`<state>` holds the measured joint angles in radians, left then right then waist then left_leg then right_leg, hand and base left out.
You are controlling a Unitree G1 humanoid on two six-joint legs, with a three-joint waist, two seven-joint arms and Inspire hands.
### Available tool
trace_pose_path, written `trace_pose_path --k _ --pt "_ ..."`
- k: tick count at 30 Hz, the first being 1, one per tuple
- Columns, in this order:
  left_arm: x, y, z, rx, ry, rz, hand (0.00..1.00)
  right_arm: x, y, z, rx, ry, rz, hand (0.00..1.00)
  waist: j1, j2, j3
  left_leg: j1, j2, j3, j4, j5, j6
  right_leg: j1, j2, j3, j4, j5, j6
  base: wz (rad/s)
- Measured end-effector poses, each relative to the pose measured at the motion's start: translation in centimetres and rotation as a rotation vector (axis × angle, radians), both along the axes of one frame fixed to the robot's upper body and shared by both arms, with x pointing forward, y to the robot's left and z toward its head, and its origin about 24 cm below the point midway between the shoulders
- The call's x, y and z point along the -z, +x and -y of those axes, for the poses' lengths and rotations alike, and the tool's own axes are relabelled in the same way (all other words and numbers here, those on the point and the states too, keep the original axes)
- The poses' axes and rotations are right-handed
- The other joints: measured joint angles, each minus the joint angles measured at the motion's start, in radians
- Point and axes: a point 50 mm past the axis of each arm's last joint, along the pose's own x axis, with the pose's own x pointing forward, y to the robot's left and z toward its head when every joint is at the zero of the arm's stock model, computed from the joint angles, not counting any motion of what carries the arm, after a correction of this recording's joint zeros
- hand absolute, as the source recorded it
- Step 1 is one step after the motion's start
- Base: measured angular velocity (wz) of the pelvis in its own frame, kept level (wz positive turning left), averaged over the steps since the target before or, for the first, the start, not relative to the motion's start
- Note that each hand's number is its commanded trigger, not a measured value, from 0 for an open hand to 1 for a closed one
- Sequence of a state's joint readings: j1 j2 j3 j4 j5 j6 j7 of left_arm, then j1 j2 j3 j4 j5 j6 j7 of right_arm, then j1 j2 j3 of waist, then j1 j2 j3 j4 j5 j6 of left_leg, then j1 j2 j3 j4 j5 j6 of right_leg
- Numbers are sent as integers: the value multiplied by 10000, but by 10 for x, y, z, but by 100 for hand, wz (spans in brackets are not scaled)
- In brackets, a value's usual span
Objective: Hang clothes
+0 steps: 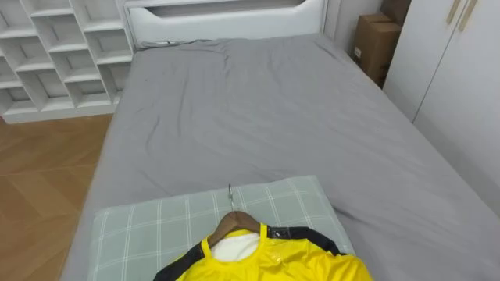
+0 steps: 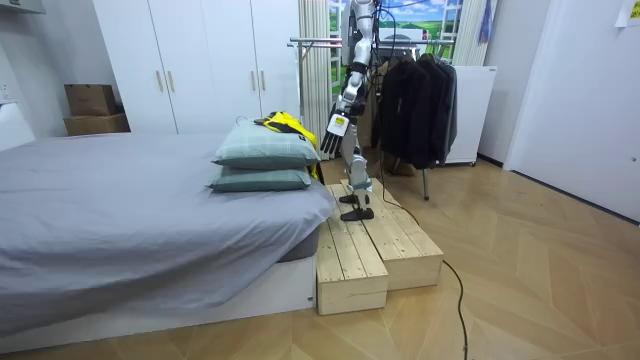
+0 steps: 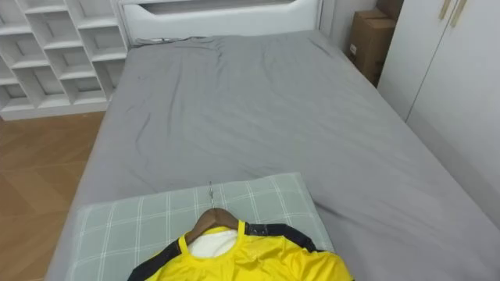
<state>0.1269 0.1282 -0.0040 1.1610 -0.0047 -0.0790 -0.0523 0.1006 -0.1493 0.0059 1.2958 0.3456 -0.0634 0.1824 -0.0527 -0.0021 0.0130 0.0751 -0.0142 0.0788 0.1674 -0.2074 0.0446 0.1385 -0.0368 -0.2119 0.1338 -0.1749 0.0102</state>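
A yellow shirt (image 1: pixel 273 261) with black trim lies on a wooden hanger (image 1: pixel 233 221), whose metal hook points up the bed. Both rest on a green checked pillow (image 1: pixel 156 226) at the near end of the grey bed (image 1: pixel 258 117). In the room view the shirt (image 2: pixel 285 122) tops two stacked pillows (image 2: pixel 265 150). I stand on a wooden platform (image 2: pixel 370 245) beside them, facing the bed. My left hand (image 2: pixel 330 135) hangs open at my side, just off the pillows, holding nothing. A clothes rack rail (image 2: pixel 310 42) stands behind me.
Dark garments (image 2: pixel 415 100) hang on the rack to the room view's right. A white cube shelf (image 1: pixel 55 55) stands left of the bed, a cardboard box (image 1: pixel 375 43) and white wardrobe doors (image 1: pixel 461 94) to the right. The platform's edge drops to the wood floor.
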Motion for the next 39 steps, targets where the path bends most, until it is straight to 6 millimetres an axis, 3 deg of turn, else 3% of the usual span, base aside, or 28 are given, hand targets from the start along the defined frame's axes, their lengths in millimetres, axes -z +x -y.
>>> trace_pose_path --k 32,39 --pt "0 1 0 -5 46 62 0 0 3 1 -490 -169 -41 0 33 28 -20 28 -7 4 -11 0 -6 29 23 76 14 0 0 0" --pt "0 -1 0 -351 -43 116 0 -1 11 1 -949 -423 23 0 34 9 -102 -4 -14 1 22 1 -6 -1 18 74 14 0 0 0"
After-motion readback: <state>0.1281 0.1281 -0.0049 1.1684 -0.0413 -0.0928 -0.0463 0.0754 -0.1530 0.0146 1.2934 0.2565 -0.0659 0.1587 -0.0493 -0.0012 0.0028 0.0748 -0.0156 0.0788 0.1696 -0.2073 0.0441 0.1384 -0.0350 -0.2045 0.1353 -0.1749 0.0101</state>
